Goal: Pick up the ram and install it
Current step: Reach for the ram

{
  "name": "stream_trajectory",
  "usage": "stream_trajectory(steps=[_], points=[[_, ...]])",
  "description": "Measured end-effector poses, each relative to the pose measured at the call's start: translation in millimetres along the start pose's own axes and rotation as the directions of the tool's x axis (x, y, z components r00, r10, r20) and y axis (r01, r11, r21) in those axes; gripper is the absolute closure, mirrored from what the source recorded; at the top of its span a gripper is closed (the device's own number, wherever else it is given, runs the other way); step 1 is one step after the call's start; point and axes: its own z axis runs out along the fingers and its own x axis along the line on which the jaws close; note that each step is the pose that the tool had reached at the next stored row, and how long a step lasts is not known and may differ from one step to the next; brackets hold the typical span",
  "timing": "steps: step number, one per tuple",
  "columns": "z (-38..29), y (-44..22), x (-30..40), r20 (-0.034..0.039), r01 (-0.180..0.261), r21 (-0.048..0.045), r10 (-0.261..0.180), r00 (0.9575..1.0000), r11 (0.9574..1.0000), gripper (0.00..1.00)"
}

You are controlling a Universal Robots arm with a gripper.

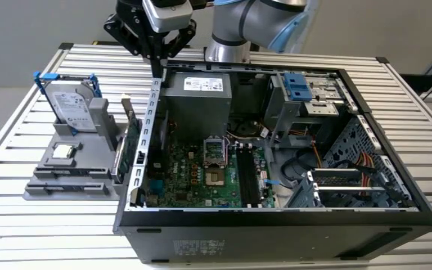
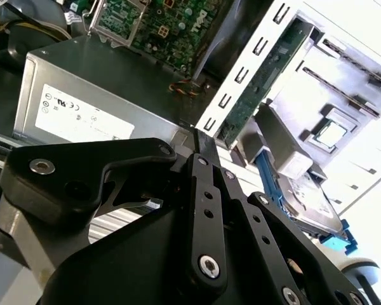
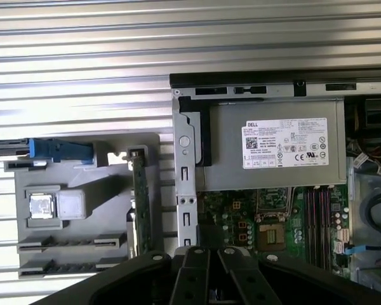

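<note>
The slatted table (image 1: 21,236) carries an open computer case (image 1: 276,236), with a grey holder (image 1: 43,194) beside it toward the edge at the exterior view's left. The gripper (image 1: 156,70) hangs above the case's rear corner, fingers together. The holder carries a hard drive (image 1: 72,109), an upright green card (image 1: 131,152) and a processor (image 1: 64,151). Where the ram sits I cannot tell.

- Computer case (image 1: 276,230) on the worktop (image 1: 21,225).
- Parts holder (image 1: 70,191) beside it, at the exterior view's left.
- Hard drive (image 1: 72,107) upright in the holder.
- Gripper (image 1: 157,68) above the case's rear corner.
</note>
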Motion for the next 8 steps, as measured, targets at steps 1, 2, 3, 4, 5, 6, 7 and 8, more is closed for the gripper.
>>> stream_trajectory(steps=[1, 2, 3, 4, 5, 6, 7, 8], points=[[-0.1, -0.1, 1.0, -0.0001, 0.000, 0.0001, 0.000, 1.0000, 1.0000, 1.00], [-0.1, -0.1, 2.0, -0.0002, 0.001, 0.0001, -0.001, 1.0000, 1.0000, 1.00], [-0.1, -0.2, 3.0, -0.0002, 0.002, 0.0000, -0.002, 1.0000, 1.0000, 1.00], [-0.1, -0.3, 4.1, -0.0002, 0.002, 0.0000, -0.002, 1.0000, 1.0000, 1.00], [-0.1, -0.3, 5.1, -0.0003, 0.003, 0.0000, -0.003, 1.0000, 1.0000, 1.00], [-0.2, -0.4, 6.0, -0.0003, 0.003, 0.0000, -0.003, 1.0000, 1.0000, 1.00], [-0.1, -0.4, 6.9, -0.0003, 0.003, -0.0001, -0.003, 1.0000, 1.0000, 1.00], [-0.2, -0.5, 7.7, -0.0003, 0.004, -0.0001, -0.004, 1.0000, 1.0000, 1.00]])
